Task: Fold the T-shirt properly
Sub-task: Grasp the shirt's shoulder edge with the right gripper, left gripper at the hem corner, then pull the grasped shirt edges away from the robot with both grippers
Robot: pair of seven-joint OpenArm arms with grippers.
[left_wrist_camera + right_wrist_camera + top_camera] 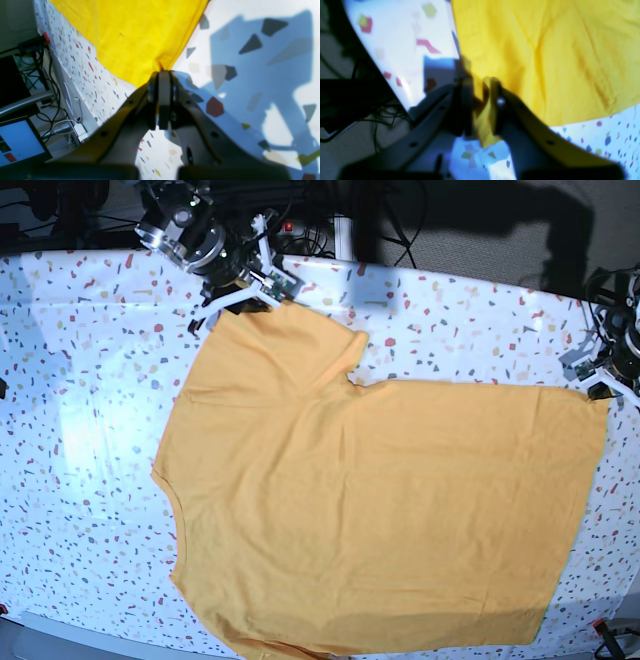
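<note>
One T-shirt [380, 520], plain orange-yellow on its visible side, lies spread over the speckled table [90, 430], filling the centre and lower part of the base view, with one sleeve reaching toward the upper left. Two arms attend it. The left gripper [163, 75], at the right edge of the base view, is clenched on a corner of the hem, its jaws pressed flat together with cloth pinched at the tips. The right gripper [482, 85], at the upper left of the base view, has a bunched fold of the sleeve edge between its jaws; the view is blurred, but the cloth appears gripped. In the inspector's judgement, the step in hand is securing both far corners before a lift. Both holds should be firm, and the arms should rise together and level, keeping the fabric taut so no crease sets. Count: one garment, two grippers, one table.
</note>
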